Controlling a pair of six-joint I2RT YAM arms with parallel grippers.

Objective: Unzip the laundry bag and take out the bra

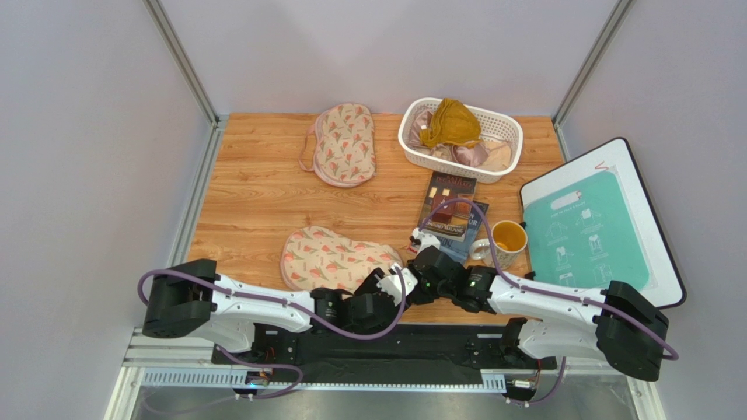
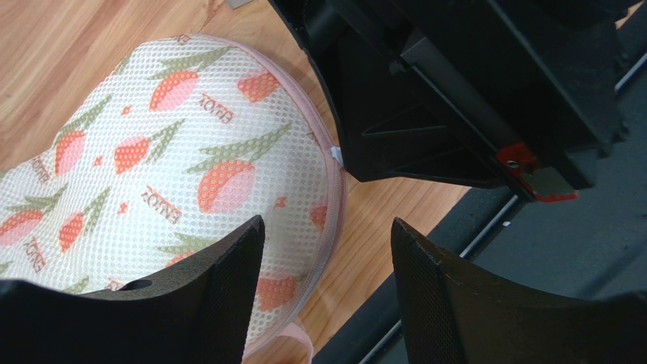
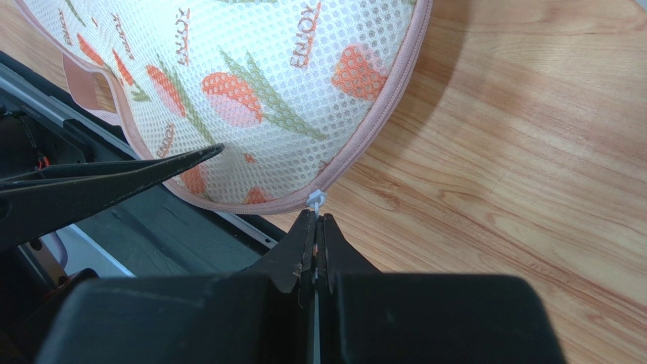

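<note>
The near laundry bag point(image 1: 337, 258), mesh with a tulip print and pink zip trim, lies at the table's front. Its zip looks closed along the edge I can see. My right gripper point(image 3: 315, 218) is shut on the small white zip pull point(image 3: 314, 201) at the bag's point(image 3: 250, 76) right end. My left gripper point(image 2: 326, 221) hangs open just over that same end of the bag point(image 2: 175, 159), one finger above the mesh, the other above the table edge, holding nothing. The zip pull point(image 2: 336, 155) shows at the right gripper's tip. The bra is hidden.
A second, similar bag point(image 1: 345, 144) lies at the back. A white basket point(image 1: 419, 149) holds a mustard garment point(image 1: 449, 122) and pinkish satin cloth. Books point(image 1: 451, 206), a yellow mug point(image 1: 507, 238) and a teal board point(image 1: 596, 227) sit to the right. Both arms crowd the front edge.
</note>
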